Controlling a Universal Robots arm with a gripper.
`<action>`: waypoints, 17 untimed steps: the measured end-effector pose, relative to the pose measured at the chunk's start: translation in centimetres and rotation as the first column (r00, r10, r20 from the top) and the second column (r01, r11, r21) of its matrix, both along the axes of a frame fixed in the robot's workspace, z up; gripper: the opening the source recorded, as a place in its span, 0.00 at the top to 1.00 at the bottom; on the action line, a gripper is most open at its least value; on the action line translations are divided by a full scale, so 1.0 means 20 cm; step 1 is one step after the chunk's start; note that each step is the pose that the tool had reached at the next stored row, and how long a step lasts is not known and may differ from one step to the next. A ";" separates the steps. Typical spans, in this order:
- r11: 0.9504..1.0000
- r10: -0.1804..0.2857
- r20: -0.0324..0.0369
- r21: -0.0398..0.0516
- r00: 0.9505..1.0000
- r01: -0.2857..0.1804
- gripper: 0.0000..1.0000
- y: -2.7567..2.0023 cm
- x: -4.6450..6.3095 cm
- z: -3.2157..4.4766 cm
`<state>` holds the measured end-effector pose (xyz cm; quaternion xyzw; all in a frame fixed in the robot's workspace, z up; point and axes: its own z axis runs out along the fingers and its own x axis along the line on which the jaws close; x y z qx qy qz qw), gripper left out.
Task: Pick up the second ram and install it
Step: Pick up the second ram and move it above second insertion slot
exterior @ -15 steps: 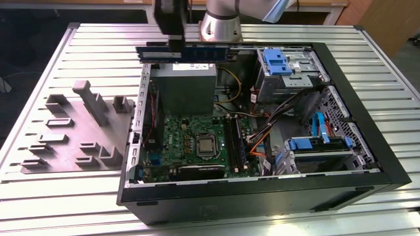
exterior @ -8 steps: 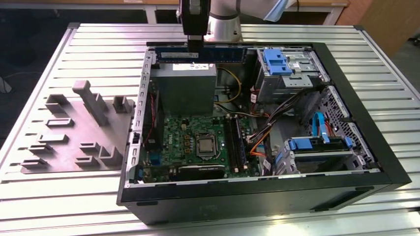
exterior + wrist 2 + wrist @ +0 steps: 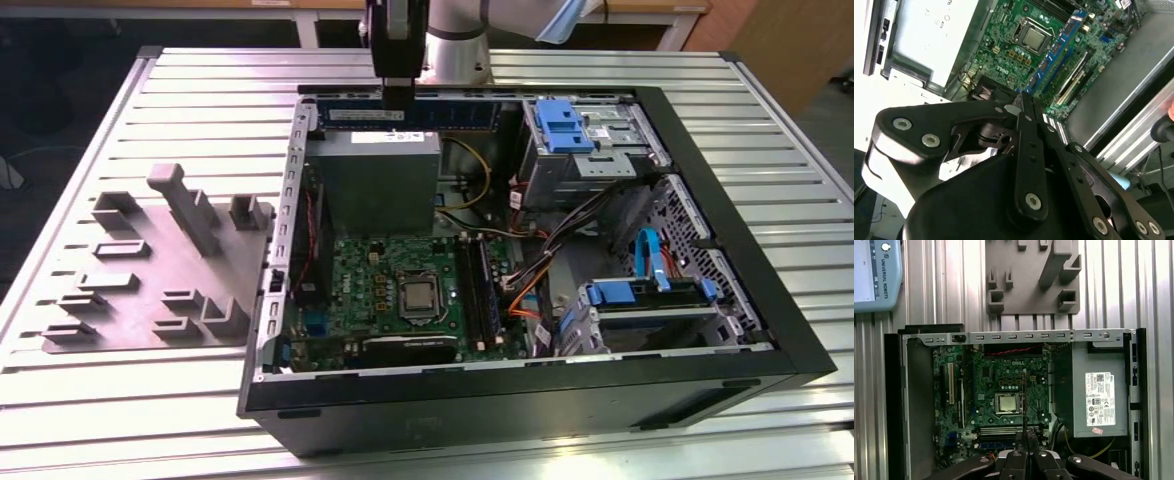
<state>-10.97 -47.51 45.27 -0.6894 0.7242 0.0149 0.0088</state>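
Observation:
The second ram [image 3: 447,115] is a long dark blue-green stick with a pale label. It hangs level above the back of the open computer case [image 3: 747,330], over the grey power supply [image 3: 378,180]. My gripper [image 3: 396,100] is shut on it near its middle. In the second wrist view the ram [image 3: 1059,45] juts out from between the black fingers [image 3: 1029,130]. In the first wrist view the ram [image 3: 1024,400] shows edge-on as a thin dark line over the green motherboard [image 3: 1004,375], with the gripper [image 3: 1024,440] at its base.
The motherboard [image 3: 387,280] carries a silver processor [image 3: 420,295] with black memory slots [image 3: 481,290] beside it. Cables [image 3: 534,270] and blue drive brackets [image 3: 561,125] crowd the case on the exterior view's right. A grey parts fixture [image 3: 160,260] lies outside the case.

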 end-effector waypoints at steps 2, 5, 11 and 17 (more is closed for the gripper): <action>1.000 0.000 0.000 0.005 1.000 0.000 0.89 -0.003 0.00 -0.016; 1.000 0.000 0.000 0.010 1.000 0.000 0.89 -0.010 0.00 -0.043; 1.000 0.000 0.000 0.018 1.000 0.000 0.89 -0.026 0.00 -0.098; 1.000 0.000 0.000 0.030 1.000 0.000 0.89 -0.037 0.00 -0.148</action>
